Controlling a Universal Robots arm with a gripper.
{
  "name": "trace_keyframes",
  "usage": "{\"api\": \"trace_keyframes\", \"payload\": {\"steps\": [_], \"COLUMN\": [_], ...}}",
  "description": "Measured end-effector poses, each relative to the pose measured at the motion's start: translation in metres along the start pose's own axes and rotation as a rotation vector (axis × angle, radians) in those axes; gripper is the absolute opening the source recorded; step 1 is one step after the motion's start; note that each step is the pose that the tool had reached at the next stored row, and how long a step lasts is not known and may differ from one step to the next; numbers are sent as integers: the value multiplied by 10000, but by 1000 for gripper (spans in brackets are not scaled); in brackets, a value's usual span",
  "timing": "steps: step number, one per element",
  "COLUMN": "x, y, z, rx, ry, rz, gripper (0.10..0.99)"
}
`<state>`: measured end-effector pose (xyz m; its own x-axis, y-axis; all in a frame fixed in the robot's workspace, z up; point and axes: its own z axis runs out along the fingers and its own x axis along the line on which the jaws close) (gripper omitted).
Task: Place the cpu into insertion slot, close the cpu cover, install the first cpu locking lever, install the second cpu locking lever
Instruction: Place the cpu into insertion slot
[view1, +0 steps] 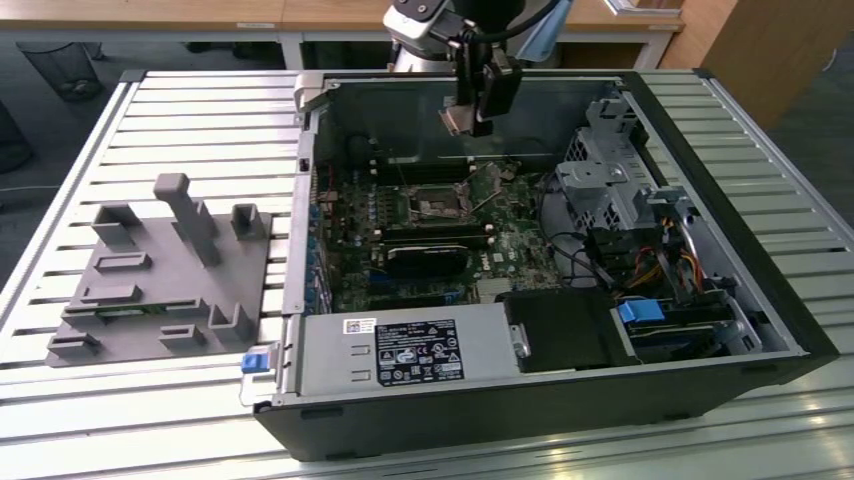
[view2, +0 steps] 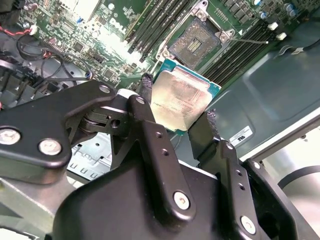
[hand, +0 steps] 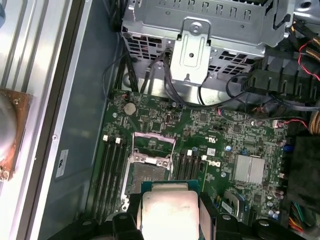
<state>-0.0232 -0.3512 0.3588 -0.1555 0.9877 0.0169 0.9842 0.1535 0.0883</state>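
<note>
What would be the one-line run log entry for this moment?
hand: shut on cpu | cpu: held above motherboard, not seated | insertion slot: empty | cpu cover: open

A silvery-beige chip edged in teal shows against the black gripper and a green circuit board with its dark, silver-rimmed socket. The computer case is black with a blue tab. The pale metal table is striped with slats, and the holder on it is plain grey.

Slatted table under computer case, grey fixture
</note>
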Motion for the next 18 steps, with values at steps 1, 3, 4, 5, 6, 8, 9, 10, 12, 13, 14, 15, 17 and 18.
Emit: {"api": "trace_keyframes", "payload": {"steps": [1, 3, 4, 5, 6, 8, 9, 10, 12, 13, 14, 15, 17, 18], "x": [0, 0, 0, 0, 0, 0, 0, 0, 0, 0, 0, 0, 0, 0], "y": [0, 0, 0, 0, 0, 0, 0, 0, 0, 0, 0, 0, -1, -1], "z": [0, 1, 2, 2, 2, 3, 3, 4, 4, 5, 5, 6, 7, 7], "rx": [-1, -3, -4, -5, -5, -8, -8, -9, -11, -12, -13, -14, -16, -16], "ry": [-5, -15, -20, -25, -29, -39, -44, -48, -58, -63, -68, -73, -83, -88], "rz": [56, 167, 221, 274, 329, 439, 492, 545, 653, 707, 761, 820, 928, 981], "gripper": [545, 545, 545, 545, 545, 545, 545, 545, 545, 545, 545, 545, 545, 545]}}
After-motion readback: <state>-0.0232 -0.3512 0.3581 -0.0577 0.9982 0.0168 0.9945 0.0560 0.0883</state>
